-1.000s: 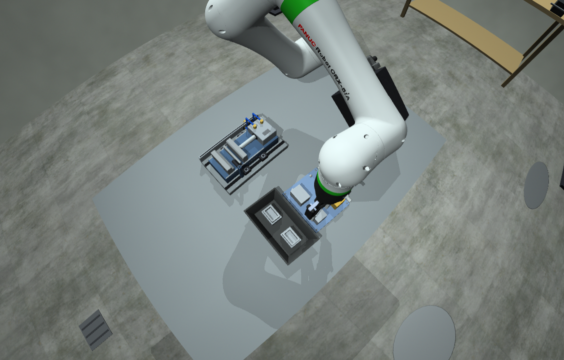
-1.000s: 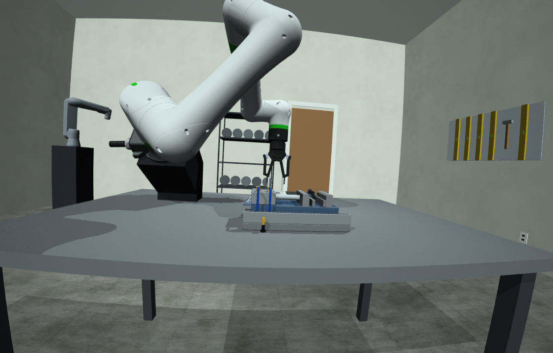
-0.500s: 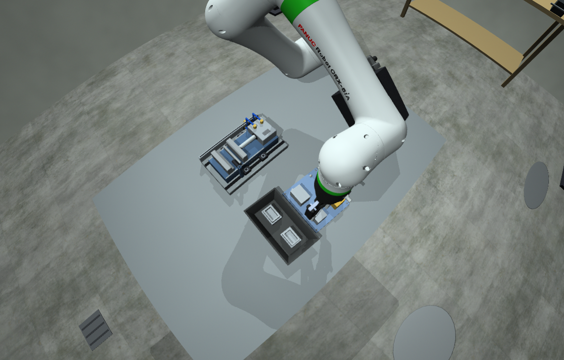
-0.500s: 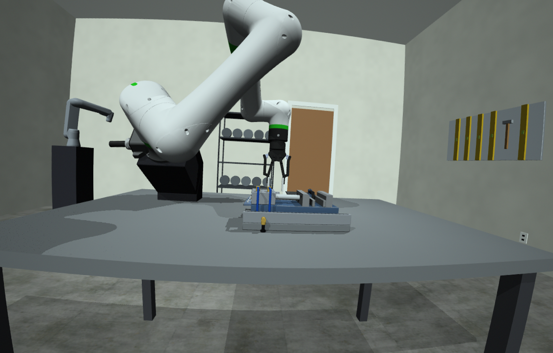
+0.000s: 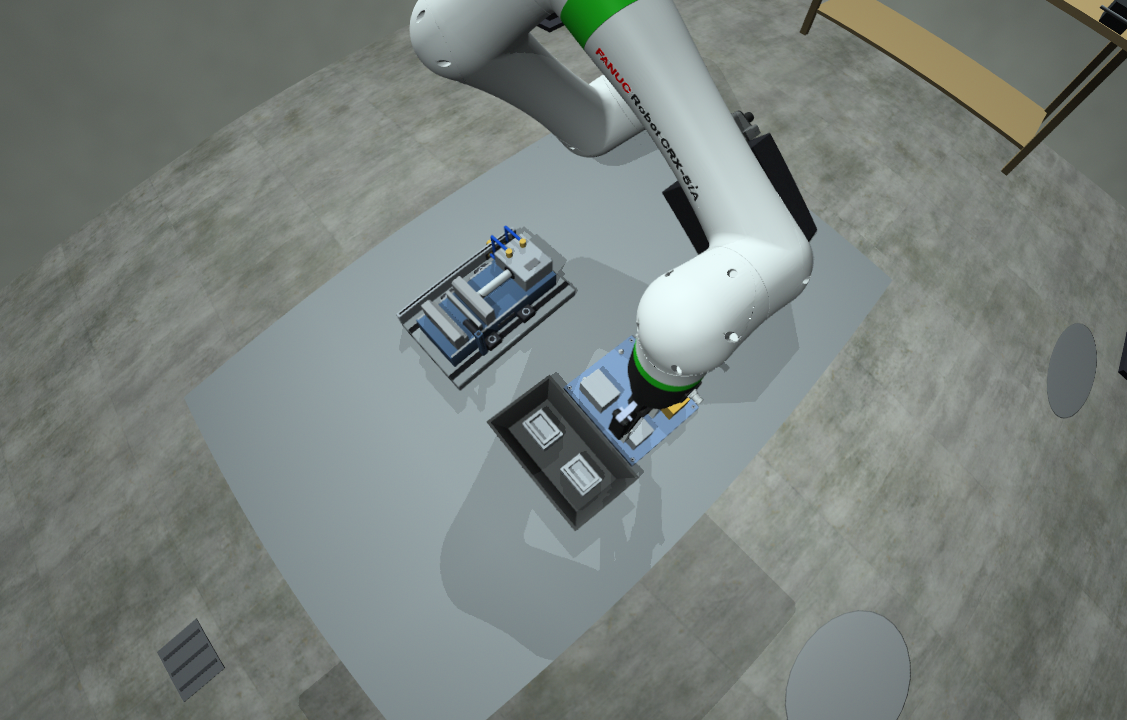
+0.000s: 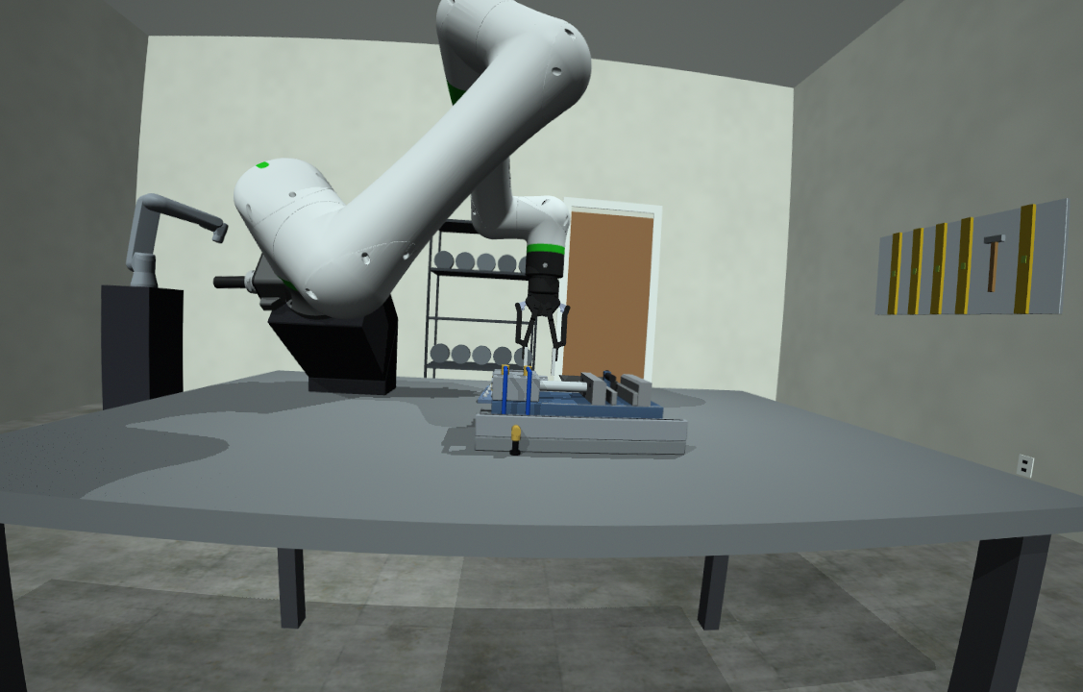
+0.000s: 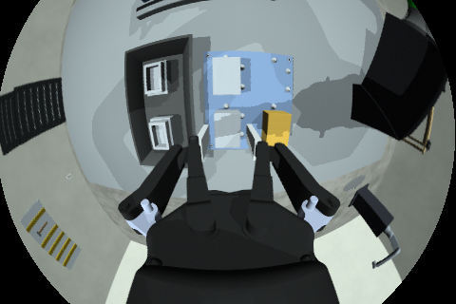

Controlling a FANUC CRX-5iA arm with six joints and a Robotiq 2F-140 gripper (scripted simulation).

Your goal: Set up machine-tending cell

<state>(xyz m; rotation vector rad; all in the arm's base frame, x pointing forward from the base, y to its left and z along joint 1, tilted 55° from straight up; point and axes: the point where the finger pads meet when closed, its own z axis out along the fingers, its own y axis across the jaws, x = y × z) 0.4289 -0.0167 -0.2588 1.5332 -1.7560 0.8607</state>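
My gripper (image 7: 227, 132) is partly open and empty. It hovers above the light blue infeed plate (image 7: 250, 98), over the nearer aluminium blank (image 7: 228, 128). A second aluminium blank (image 7: 227, 75) lies at the plate's far side, and a brass blank (image 7: 277, 127) lies to the right of my fingers. The dark outfeed tray (image 5: 565, 447) holds two finished parts (image 5: 542, 428) (image 5: 582, 472), flat and pocket up. The vise (image 5: 486, 300) stands open, and I see no blank in its opening. In the side view my gripper (image 6: 541, 339) hangs above the height of the vise top.
The outfeed tray's wall stands directly beside the infeed plate's left edge. The arm's black base (image 6: 343, 344) sits at the table's back. The vise's hose end (image 5: 509, 240) points away from the plate.
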